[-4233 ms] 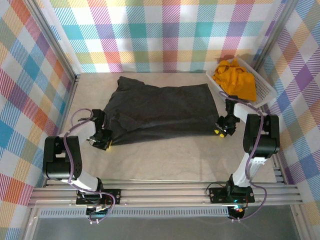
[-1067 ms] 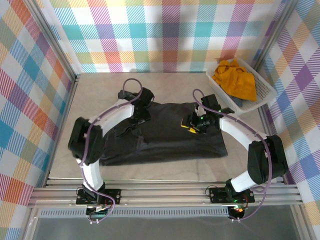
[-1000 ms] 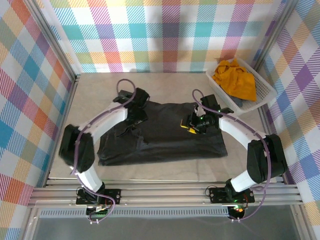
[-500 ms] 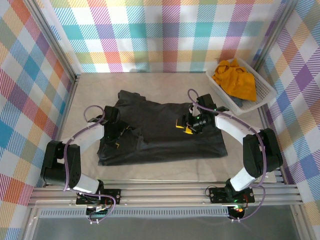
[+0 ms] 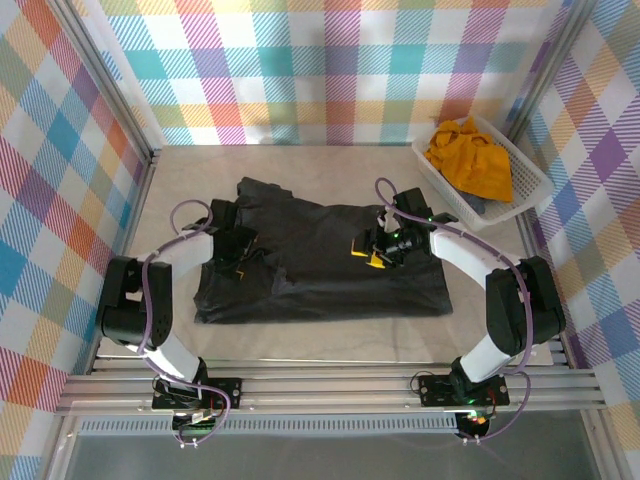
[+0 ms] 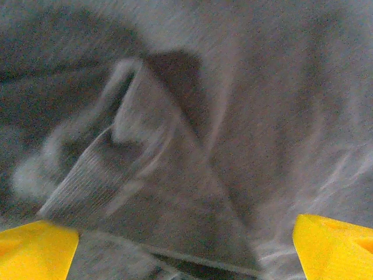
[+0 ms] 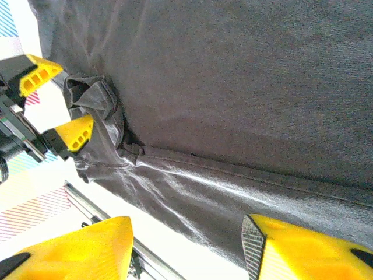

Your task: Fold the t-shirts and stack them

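As right wrist shows | left gripper (image 7: 61,100) jaws apart | black t-shirt (image 7: 233,87) bunched

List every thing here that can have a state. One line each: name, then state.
black t-shirt, lying folded in a rough rectangle, left end rumpled
yellow t-shirt, crumpled and unfolded, in the basket
basket, upright, holding the yellow t-shirt
left tool, open wide, a raised fold of the black t-shirt between its fingers
right tool, open, holding nothing, above the black t-shirt
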